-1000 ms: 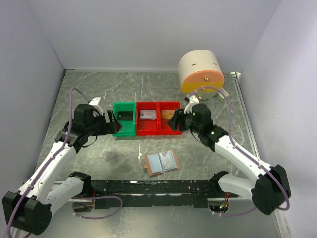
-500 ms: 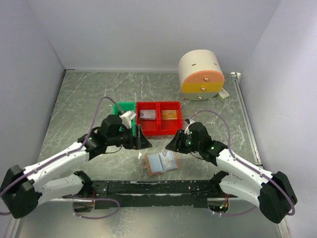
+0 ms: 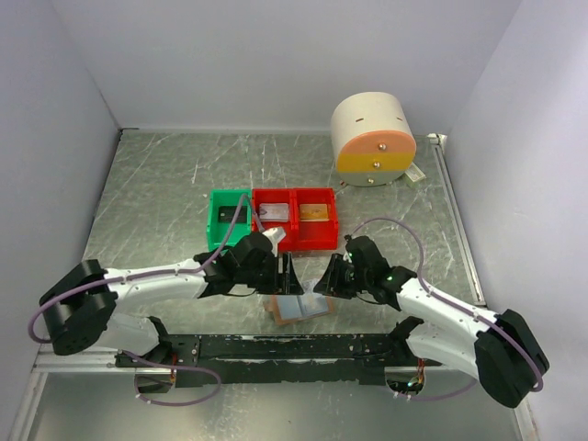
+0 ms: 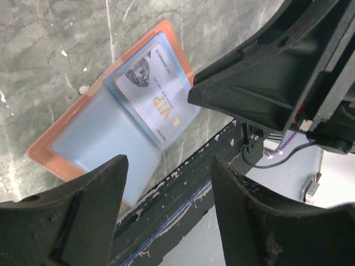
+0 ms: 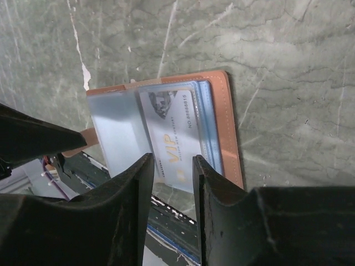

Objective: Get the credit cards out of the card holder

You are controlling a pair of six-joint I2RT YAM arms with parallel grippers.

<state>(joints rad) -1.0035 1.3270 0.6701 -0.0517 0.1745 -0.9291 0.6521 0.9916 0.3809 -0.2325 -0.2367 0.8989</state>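
The tan leather card holder (image 3: pixel 300 307) lies open on the table near the front edge, with its pale blue lining up. A silver-grey VIP card (image 4: pixel 158 94) sits in its sleeve and also shows in the right wrist view (image 5: pixel 172 133). My left gripper (image 3: pixel 292 274) hovers at the holder's left side, open and empty (image 4: pixel 169 166). My right gripper (image 3: pixel 323 280) hovers at its right side, jaws a little apart and empty, over the VIP card (image 5: pixel 173 160). A dark card (image 3: pixel 228 216), a silver card (image 3: pixel 274 213) and a gold card (image 3: pixel 313 212) lie in the bins.
A green bin (image 3: pixel 213 230) and two red bins (image 3: pixel 294 239) stand in a row behind the holder. A big cream cylinder with an orange band (image 3: pixel 372 138) stands at the back right. The black base rail (image 3: pixel 276 347) runs along the near edge.
Both arms have swung from the bins down to the open card holder. Both grippers now hang close over it, facing each other.
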